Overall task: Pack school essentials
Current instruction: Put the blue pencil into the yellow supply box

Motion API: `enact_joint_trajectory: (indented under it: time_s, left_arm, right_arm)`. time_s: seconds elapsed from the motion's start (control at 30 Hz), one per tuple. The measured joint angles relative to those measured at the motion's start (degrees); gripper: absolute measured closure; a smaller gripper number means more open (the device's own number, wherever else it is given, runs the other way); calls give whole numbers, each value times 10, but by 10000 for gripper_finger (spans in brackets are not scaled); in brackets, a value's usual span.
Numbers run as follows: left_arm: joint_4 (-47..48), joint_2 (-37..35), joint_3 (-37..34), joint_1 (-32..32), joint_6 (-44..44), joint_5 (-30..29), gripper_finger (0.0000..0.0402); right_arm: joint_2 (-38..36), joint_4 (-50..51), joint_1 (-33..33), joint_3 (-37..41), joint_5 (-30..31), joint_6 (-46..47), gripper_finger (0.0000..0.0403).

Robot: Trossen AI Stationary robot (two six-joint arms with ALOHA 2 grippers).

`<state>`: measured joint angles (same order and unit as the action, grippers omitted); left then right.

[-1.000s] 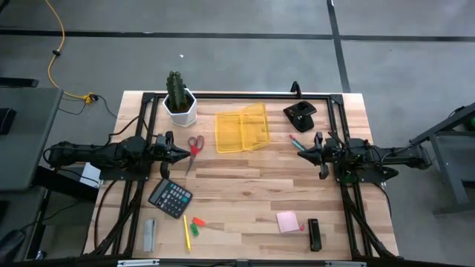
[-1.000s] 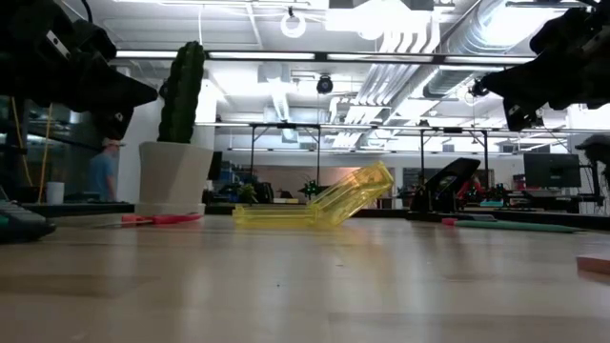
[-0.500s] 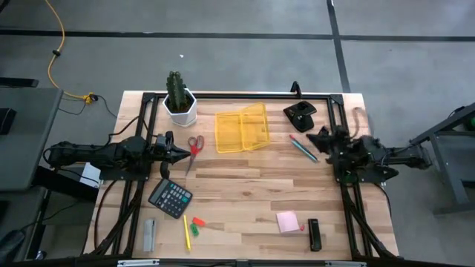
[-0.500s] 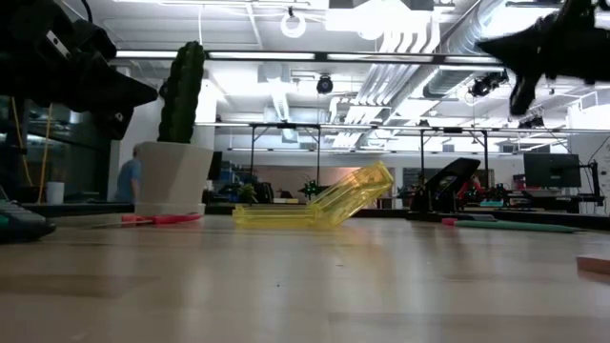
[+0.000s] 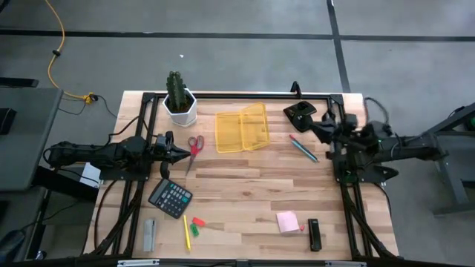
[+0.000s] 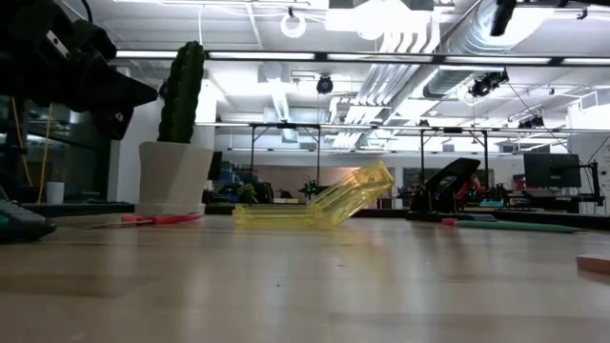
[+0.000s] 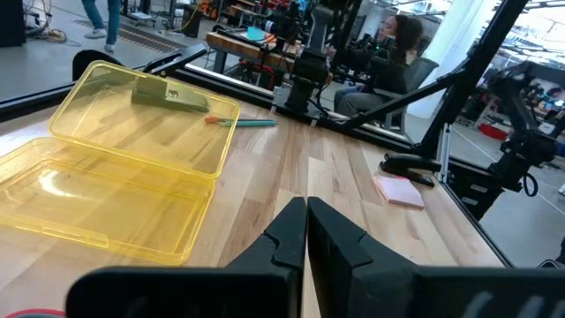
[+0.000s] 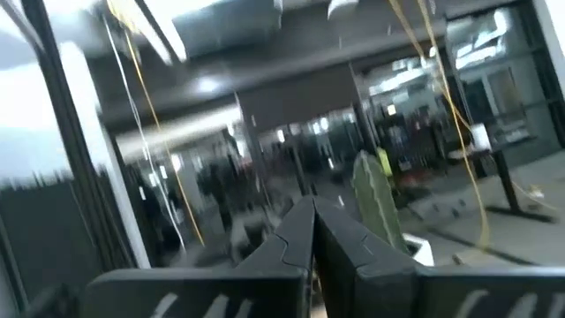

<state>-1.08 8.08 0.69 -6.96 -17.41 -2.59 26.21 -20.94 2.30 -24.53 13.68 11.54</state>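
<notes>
The school essentials lie loose on the wooden table. These are red-handled scissors (image 5: pixel 194 146), a teal pen (image 5: pixel 303 147), a thin yellow pencil (image 5: pixel 185 230), small green and orange-red pieces (image 5: pixel 194 225) and a pink sticky-note pad (image 5: pixel 288 221). A clear yellow box (image 5: pixel 241 131) lies open at the far middle, its lid slanting up. My left gripper (image 5: pixel 182 154) is shut and level at the left, beside the scissors. It points across the table (image 7: pixel 306 208). My right gripper (image 5: pixel 312 124) is shut, raised high at the right, its nose tipped up toward the room (image 8: pixel 313 208).
A potted cactus (image 5: pixel 179 100) stands at the far left. A dark calculator (image 5: pixel 170 198) and a grey bar (image 5: pixel 149 233) lie near left. One black desk item (image 5: pixel 300 115) sits far right and another (image 5: pixel 315 233) near right. People sit beyond the table (image 7: pixel 397 35).
My right gripper has risen well above the table and tipped its nose upward, staying shut. It has left the top of the low view. The teal pen under it now shows fully from above.
</notes>
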Motion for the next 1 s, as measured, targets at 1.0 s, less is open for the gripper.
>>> enact_joint_trajectory:
  time_s: [1.0]
  left_arm:
    - [-21, 169, 288, -6, 3, -41, 401]
  right_arm:
    - [170, -38, -52, -80, 30, -11, 402]
